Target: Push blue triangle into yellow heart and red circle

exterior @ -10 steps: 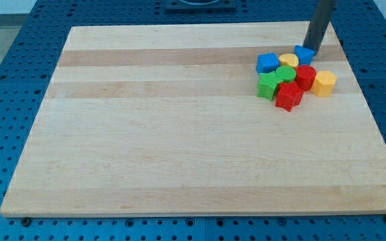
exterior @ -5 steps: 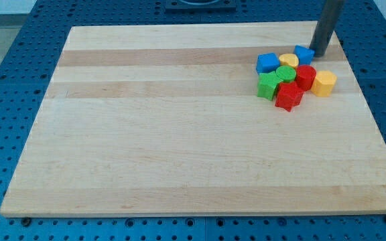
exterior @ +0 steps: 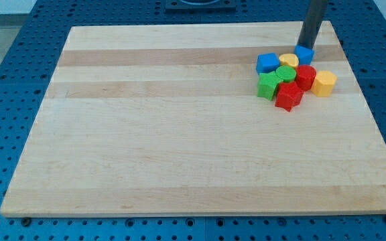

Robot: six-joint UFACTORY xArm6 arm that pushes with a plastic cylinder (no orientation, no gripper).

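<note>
My tip [exterior: 305, 45] has no pincer to open or shut. It touches the blue triangle [exterior: 304, 55] just below it, beside the yellow heart [exterior: 289, 61] and red circle [exterior: 305, 76]. Push down slowly, straight.

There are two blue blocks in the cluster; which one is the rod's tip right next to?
The blue triangle at the cluster's upper right. My tip sits at its top edge. The other blue block lies further to the view's left, beyond the yellow heart.

straight dark grey rod, plain tip [exterior: 306, 48]
</note>
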